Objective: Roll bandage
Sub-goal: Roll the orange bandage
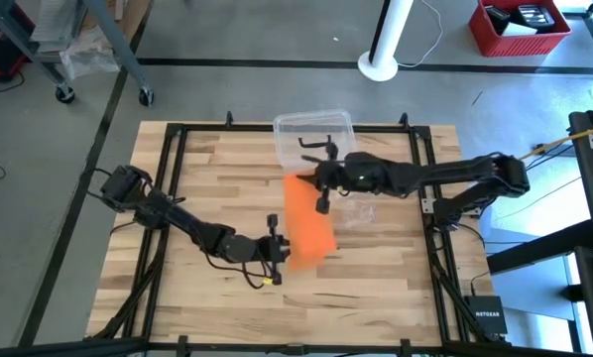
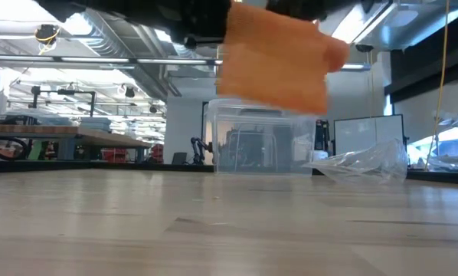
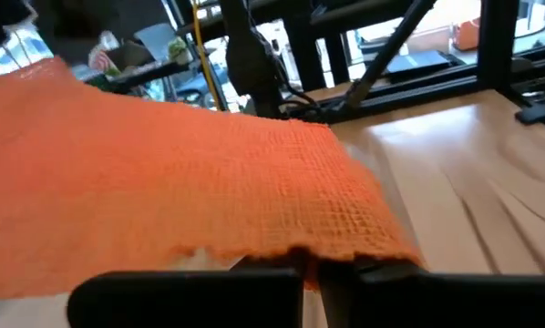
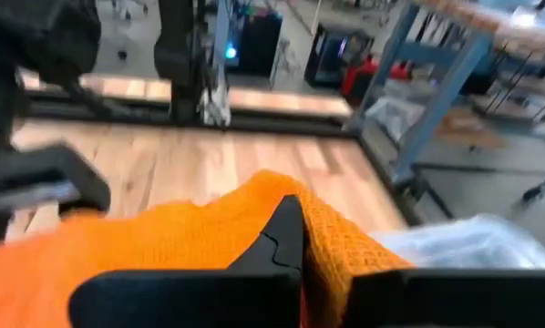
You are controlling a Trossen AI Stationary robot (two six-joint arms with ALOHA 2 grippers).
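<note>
The bandage (image 1: 308, 220) is a wide orange mesh band spread out in the air above the middle of the table, clear of the wood in the low view (image 2: 279, 61). My left gripper (image 1: 282, 252) is shut on its near end. My right gripper (image 1: 323, 191) is shut on its far end. My left gripper pinches the bandage's near end edge (image 3: 320, 250) between its two fingers, coming level from the table's left. The cloth spreads away from the fingers as a flat sheet, lifted clear of the table. My right gripper pinches the bandage's far end (image 4: 332, 239) between its two fingers, coming level from the table's right. The cloth bunches up around the fingers there and runs off toward the other gripper, clear of the table.
A clear plastic box (image 1: 313, 134) with a black handle stands at the far middle of the table, just beyond the right gripper. A crumpled clear wrapper (image 1: 357, 212) lies to the right of the bandage. Black frame rails (image 1: 168, 198) run along the table's sides.
</note>
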